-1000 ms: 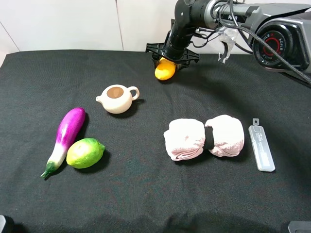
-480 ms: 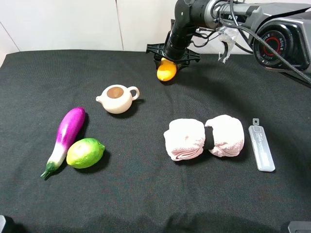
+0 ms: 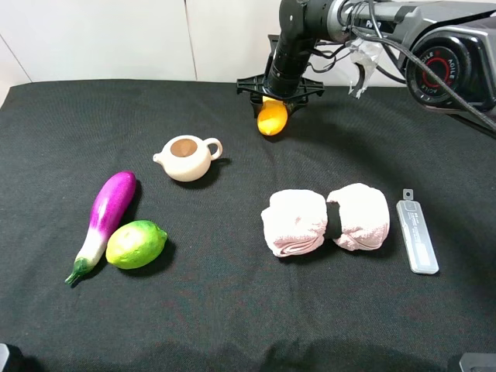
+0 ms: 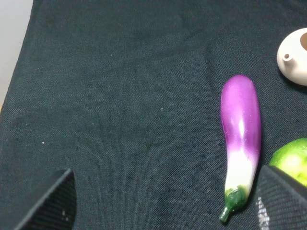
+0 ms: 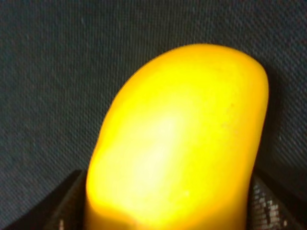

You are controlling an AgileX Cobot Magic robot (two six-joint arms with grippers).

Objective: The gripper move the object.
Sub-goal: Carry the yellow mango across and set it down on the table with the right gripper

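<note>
The yellow-orange mango-like object (image 3: 272, 118) is at the back middle of the black cloth, held end-down in my right gripper (image 3: 277, 98), which is shut on its upper part. In the right wrist view the object (image 5: 177, 139) fills the frame, with black fingers (image 5: 67, 201) on both sides. I cannot tell whether it touches the cloth. My left gripper (image 4: 165, 206) is open and empty over the cloth's left side, near the purple eggplant (image 4: 241, 139); it is out of the high view.
A cream teapot (image 3: 186, 157) sits left of the middle. The eggplant (image 3: 108, 209) and a green lime (image 3: 136, 243) lie at the front left. Two pink rolled towels (image 3: 294, 222) (image 3: 359, 215) and a flat grey tool (image 3: 417, 236) lie at the right.
My right gripper has moved a little right and toward the front with the object, which now hangs more upright.
</note>
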